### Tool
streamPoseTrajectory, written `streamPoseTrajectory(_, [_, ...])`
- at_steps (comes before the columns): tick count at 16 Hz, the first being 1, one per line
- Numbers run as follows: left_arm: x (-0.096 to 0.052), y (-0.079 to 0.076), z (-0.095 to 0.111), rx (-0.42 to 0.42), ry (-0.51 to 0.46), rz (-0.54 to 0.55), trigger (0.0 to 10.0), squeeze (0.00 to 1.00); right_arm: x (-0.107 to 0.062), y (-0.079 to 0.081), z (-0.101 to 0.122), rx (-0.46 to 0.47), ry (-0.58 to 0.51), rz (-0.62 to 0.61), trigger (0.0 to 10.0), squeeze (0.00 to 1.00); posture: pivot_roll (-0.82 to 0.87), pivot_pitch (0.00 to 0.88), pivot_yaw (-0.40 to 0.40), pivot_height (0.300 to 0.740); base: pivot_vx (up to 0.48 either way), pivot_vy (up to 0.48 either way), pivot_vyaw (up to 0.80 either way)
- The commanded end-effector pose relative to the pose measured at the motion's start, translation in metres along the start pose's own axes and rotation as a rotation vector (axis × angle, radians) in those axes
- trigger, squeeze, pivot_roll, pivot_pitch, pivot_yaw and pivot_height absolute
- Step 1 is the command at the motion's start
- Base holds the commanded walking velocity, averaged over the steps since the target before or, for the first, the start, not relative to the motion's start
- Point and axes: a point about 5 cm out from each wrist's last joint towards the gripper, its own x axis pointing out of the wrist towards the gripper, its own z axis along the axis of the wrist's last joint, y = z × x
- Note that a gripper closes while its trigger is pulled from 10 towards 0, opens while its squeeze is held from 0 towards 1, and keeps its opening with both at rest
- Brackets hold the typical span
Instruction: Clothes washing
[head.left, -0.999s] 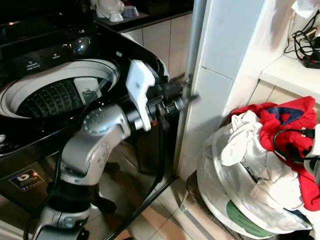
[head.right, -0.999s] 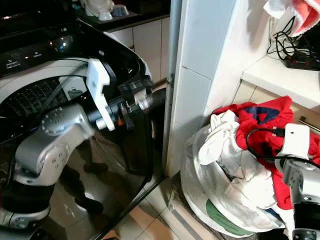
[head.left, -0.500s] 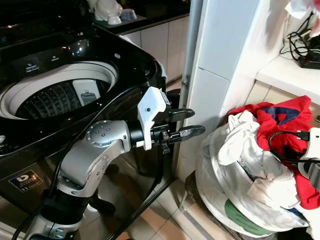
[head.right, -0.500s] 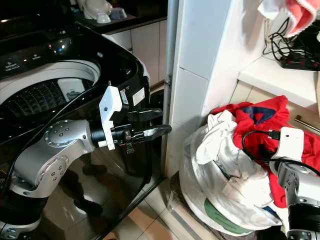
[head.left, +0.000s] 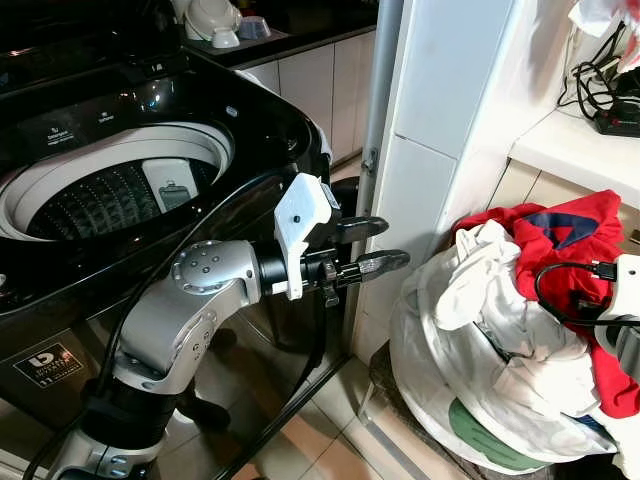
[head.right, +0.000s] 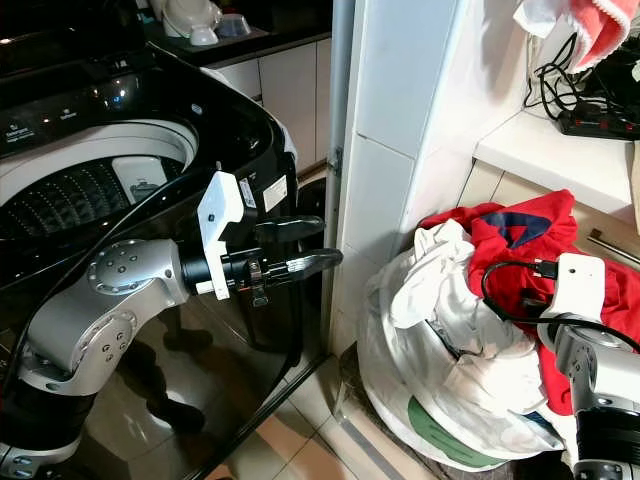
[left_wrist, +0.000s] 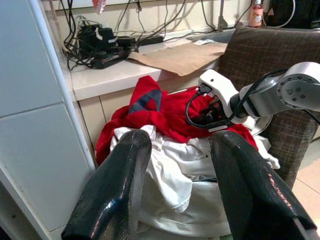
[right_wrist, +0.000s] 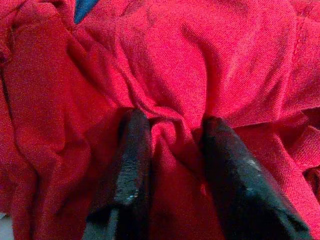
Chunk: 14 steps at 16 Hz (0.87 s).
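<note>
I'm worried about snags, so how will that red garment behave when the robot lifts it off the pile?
The red garment looks soft and creased, so it will likely drape and stretch. It overlaps the white clothes, which may drag along. The right end effector has a fold between its fingers.

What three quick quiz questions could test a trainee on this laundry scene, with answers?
1. True or false: the left tool holds a garment.
2. Which cloth has the right tool pressed its fingers into?
A. crumpled red garment
B. white sheet-like cloth
C. green towel
3. Fill in: the black top-loading washing machine has its lid ____.

Key: 1 false, its fingers are apart and empty, level with the laundry pile. 2 A, a fold bunches between the fingers. 3 open, the drum shows.
</note>
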Motion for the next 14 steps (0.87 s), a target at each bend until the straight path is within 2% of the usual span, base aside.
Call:
streamPoseTrajectory(1, [-0.002,0.002,0.0,0.005,0.007,0.015,10.0,0.0,-0.001,0.004,-0.007,-0.019,0.028,0.014,0.0,0.0,-0.09,0.0,0.042,0.74,0.0,0.0,0.0])
streamPoseTrajectory(5, [0.0,0.003,0.0,0.008,0.003,0.019,10.0,0.0,-0.003,0.003,-0.002,-0.034,0.015,0.026,0.0,0.0,-0.1,0.0,0.045,0.74,0.0,0.0,0.0])
streamPoseTrajectory(7, [-0.001,0.004,0.002,0.013,-0.004,0.028,10.0,0.0,-0.011,0.0,0.011,-0.055,-0.025,0.018,0.0,0.0,-0.09,0.0,0.043,0.74,0.0,0.0,0.0])
streamPoseTrajectory(9, [-0.002,0.007,0.005,0.02,-0.018,0.048,10.0,0.0,-0.025,0.002,0.041,-0.116,-0.114,0.046,0.0,0.0,-0.09,0.0,0.044,0.74,0.0,0.0,0.0])
streamPoseTrajectory(11, [-0.002,0.013,0.009,0.024,-0.032,0.092,10.0,0.0,-0.049,0.011,0.085,-0.139,-0.247,0.146,0.0,0.0,-0.09,0.0,0.046,0.74,0.0,0.0,0.0])
streamPoseTrajectory(12, [-0.001,0.016,0.013,0.035,-0.052,0.116,10.0,0.0,-0.061,0.019,0.105,-0.113,-0.319,0.218,0.0,0.0,-0.1,0.0,0.045,0.74,0.0,0.0,0.0])
streamPoseTrajectory(14, [0.002,0.026,0.027,0.076,-0.138,0.2,10.0,0.0,-0.095,0.049,0.146,-0.088,-0.502,0.459,0.0,0.0,-0.1,0.0,0.045,0.74,0.0,0.0,0.0])
